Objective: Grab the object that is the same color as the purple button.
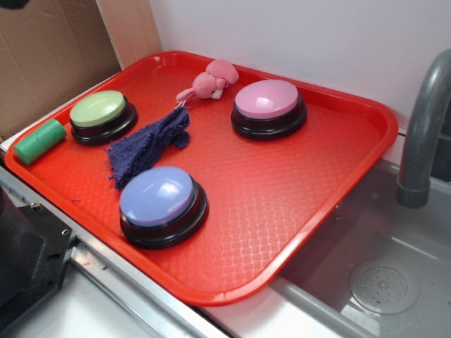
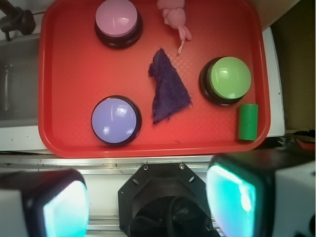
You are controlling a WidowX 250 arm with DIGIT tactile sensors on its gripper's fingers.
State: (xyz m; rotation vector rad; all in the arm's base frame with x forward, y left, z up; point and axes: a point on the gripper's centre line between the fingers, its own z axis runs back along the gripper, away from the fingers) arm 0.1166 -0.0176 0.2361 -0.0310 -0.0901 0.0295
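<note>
The object, a dark purple-blue terry rag (image 1: 148, 144) (image 2: 168, 89), lies flat on the red tray (image 1: 282, 211) (image 2: 69, 74) between the three buttons. The purple button (image 1: 158, 201) (image 2: 116, 120) with its lavender-blue dome sits just beside the rag, near the tray's front edge. My gripper (image 2: 148, 202) shows only in the wrist view. It hangs high, back from the tray over the black robot base, and is open. Its teal pads (image 2: 66, 210) stand wide apart with nothing between them. The rag is well ahead of the fingertips and untouched.
A pink-topped button (image 1: 268, 102) (image 2: 117, 19), a green-topped button (image 1: 101, 113) (image 2: 228, 79), a pink plush toy (image 1: 211, 79) (image 2: 174, 15) and a green cylinder (image 1: 39, 141) (image 2: 248, 122) share the tray. A grey faucet (image 1: 423, 127) and a sink (image 1: 380, 282) adjoin it.
</note>
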